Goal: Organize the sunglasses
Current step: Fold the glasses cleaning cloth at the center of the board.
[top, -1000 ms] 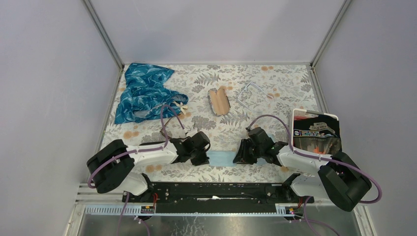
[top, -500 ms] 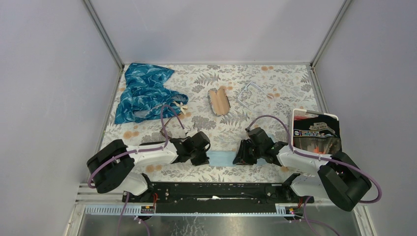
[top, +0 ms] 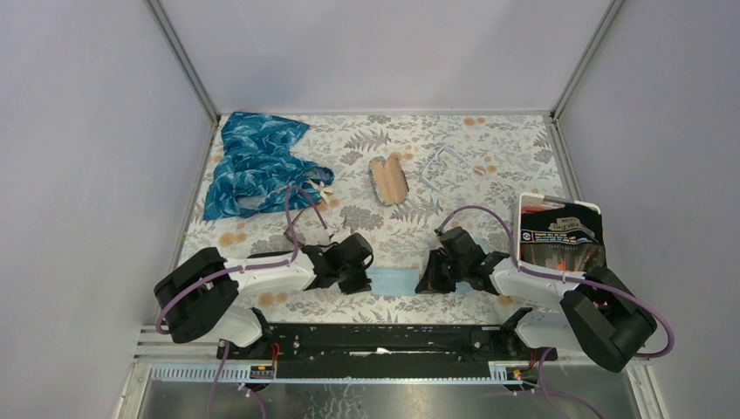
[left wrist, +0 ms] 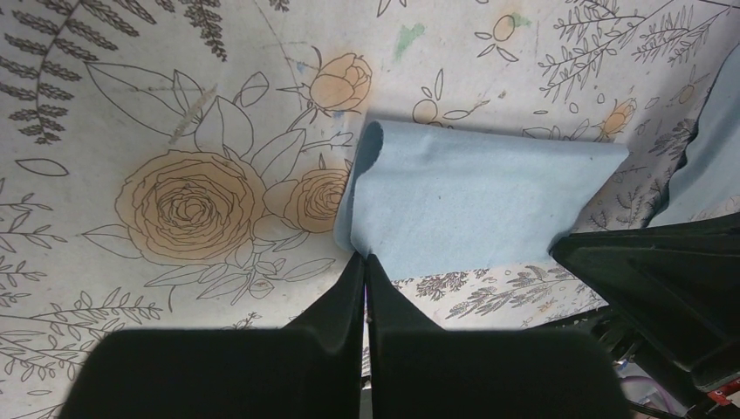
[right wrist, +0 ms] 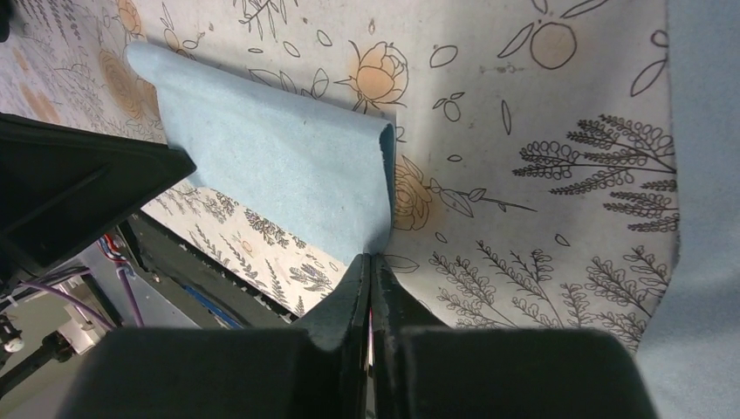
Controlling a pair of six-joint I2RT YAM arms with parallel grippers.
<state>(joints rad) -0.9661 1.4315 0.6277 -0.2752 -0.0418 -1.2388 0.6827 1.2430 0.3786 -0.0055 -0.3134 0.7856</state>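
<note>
Left wrist view: left gripper (left wrist: 365, 262) closed, pinching one end of the blue cloth (left wrist: 471, 196). The right gripper (right wrist: 371, 260) is likewise clamped on the opposite end. The sunglasses (top: 388, 181) lie well ahead of both grippers, roughly midway between them, untouched. Judged light, fragile, lenses easily smeared: take them by the frame, not the lenses. The floral table cover (top: 489, 140) lies flat, and grey walls (top: 87, 131) enclose three sides.

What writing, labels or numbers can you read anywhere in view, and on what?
On the black packet at the table's right edge: white and red print with a round emblem, too small and blurred to read.
On the light blue cloth and the floral table cover: no writing.
</note>
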